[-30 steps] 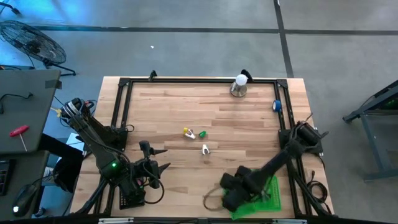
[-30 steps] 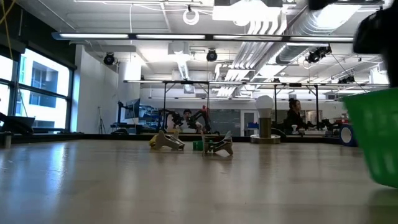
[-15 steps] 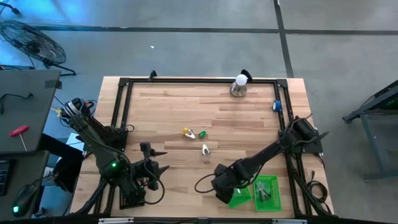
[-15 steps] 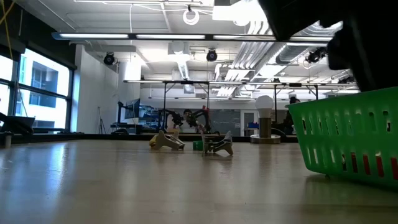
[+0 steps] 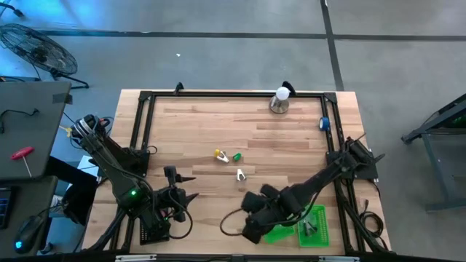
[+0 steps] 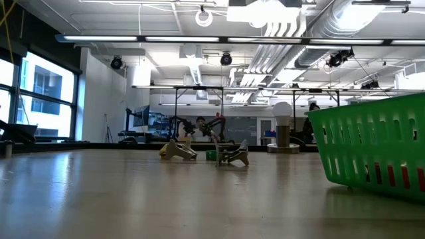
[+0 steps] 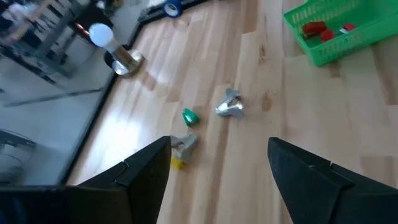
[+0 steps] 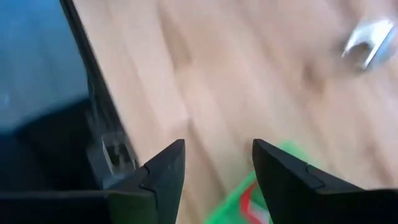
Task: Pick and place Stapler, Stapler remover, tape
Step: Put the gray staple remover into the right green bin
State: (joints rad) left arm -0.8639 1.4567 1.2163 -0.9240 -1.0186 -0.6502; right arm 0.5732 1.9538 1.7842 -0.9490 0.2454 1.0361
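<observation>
The wood table (image 5: 291,138) holds a green basket (image 5: 312,227) at its near right edge, w/ red bits inside. The right claw (image 5: 251,227) hangs just left of the basket, fingers spread apart, holding nothing. The left claw (image 5: 188,187) waits at the near left, also spread wide & empty. Mid-table lie small things close together: a silver staple remover (image 5: 240,174), another w/ yellow (image 5: 220,155) & a tiny green piece (image 5: 237,156). A bulb on a stand (image 5: 279,100) sits far back, blue tape (image 5: 325,124) at the right edge.
</observation>
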